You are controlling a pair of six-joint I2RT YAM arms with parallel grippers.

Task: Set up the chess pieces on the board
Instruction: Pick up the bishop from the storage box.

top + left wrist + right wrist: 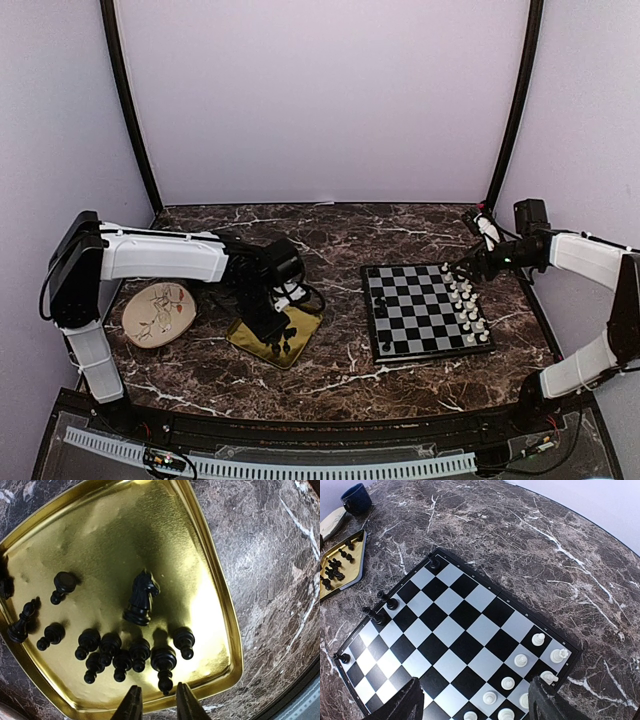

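Note:
In the left wrist view a gold tray (220, 595) holds several black chess pieces: a knight (141, 597), a cluster of pawns (112, 652) and a taller piece (164, 665) lying with its tip toward my fingers. My left gripper (159, 701) hovers at the tray's near rim. Its fingers are narrowly apart and nothing is between them. From above, it (272, 335) sits over the tray (305, 332). My right gripper (475, 705) stands open above the board (455, 625). White pieces (520, 660) line the board's right side and a few black pieces (390, 601) its left edge.
A round floral plate (158, 312) lies left of the tray. A dark blue cup (356, 497) stands beyond the tray in the right wrist view. Cables and a white part of my right wrist show at the back right, near the board's (425, 310) far corner.

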